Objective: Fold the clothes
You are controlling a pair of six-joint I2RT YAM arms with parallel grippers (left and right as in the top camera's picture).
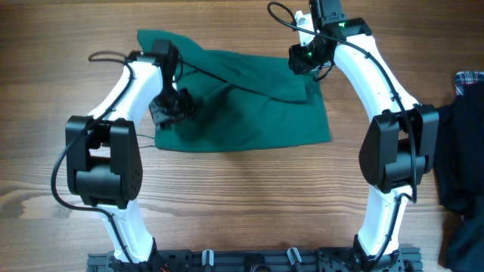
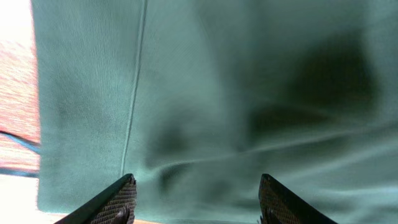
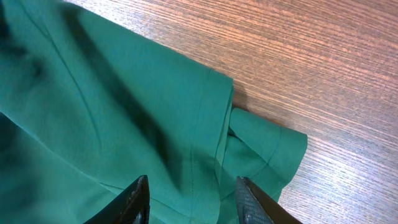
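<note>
Wood-grain surface [image 1: 242,196] fills the lower part of the overhead frame. Beyond it, at upper centre, the dark green clothes [image 1: 249,98] lie spread out, with a fold across the top. The left jaws stand apart and empty just above the garment's left part, and cloth fills their view. The right jaws, also apart and gripping nothing, hover over its upper right corner. At the far right edge sit a black garment [image 1: 461,151] and a plaid cloth [image 1: 469,79].

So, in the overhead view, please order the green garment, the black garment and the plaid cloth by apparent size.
1. green garment: clearly the largest.
2. black garment: smaller as seen, though the frame edge cuts it off.
3. plaid cloth: smallest; only a corner shows, also cut off.
</note>
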